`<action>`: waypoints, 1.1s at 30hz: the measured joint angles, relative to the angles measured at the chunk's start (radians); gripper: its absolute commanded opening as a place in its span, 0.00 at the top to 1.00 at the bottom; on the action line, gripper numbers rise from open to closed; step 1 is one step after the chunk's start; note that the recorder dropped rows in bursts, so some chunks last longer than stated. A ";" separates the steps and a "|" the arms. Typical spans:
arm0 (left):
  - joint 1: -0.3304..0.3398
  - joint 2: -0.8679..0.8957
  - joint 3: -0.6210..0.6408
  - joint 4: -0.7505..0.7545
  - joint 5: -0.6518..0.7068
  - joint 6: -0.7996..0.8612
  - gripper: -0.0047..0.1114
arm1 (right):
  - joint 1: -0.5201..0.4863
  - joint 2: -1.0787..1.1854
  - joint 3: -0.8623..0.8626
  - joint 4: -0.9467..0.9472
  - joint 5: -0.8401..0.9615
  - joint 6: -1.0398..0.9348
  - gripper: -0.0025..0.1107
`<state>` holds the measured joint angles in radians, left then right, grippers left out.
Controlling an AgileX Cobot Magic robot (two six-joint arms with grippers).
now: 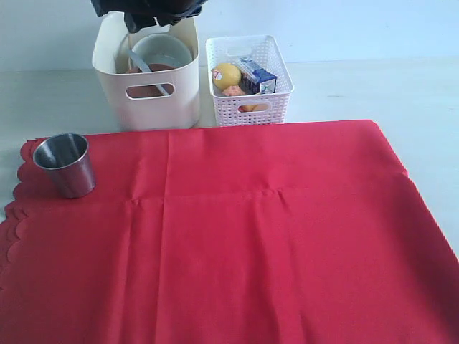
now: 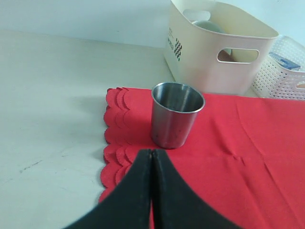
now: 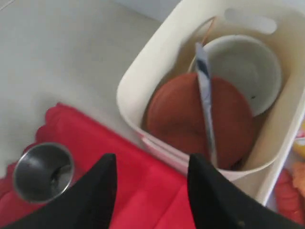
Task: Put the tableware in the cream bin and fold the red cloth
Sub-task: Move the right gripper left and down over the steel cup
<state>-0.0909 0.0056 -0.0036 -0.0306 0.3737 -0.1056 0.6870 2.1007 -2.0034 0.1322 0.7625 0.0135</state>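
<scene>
The red cloth (image 1: 251, 236) lies spread flat, its scalloped edge at the left. A small steel cup (image 1: 66, 163) stands upright on its far left corner. Behind it the cream bin (image 1: 147, 97) holds a pale bowl (image 3: 248, 71), a brown plate (image 3: 190, 119) and a long pale utensil (image 3: 206, 100) leaning across them. My right gripper (image 3: 152, 160) hangs open and empty just above the bin's near rim; its arm (image 1: 147, 8) shows dark at the top of the exterior view. My left gripper (image 2: 151, 153) is shut and empty, well above the table, a good way before the cup (image 2: 176, 114).
A white lattice basket (image 1: 249, 79) with a lemon, a milk carton and other food stands right beside the cream bin. Bare pale table runs to the left of the cloth (image 2: 47, 119) and at the back right.
</scene>
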 measured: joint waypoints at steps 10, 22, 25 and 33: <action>0.000 0.000 0.000 0.000 0.000 0.000 0.96 | 0.000 0.014 0.000 0.405 0.196 -0.254 0.57; 0.000 0.000 0.000 0.000 0.000 0.000 0.96 | 0.016 0.170 0.000 0.464 0.127 -0.323 0.57; 0.000 0.000 0.000 0.000 0.000 0.000 0.96 | 0.058 0.183 0.000 0.457 0.098 -0.348 0.57; 0.000 0.000 0.000 0.000 0.000 0.000 0.96 | 0.119 0.187 0.000 0.364 -0.014 -0.333 0.57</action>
<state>-0.0909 0.0056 -0.0036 -0.0306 0.3737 -0.1056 0.8063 2.2882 -2.0034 0.4957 0.7484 -0.3199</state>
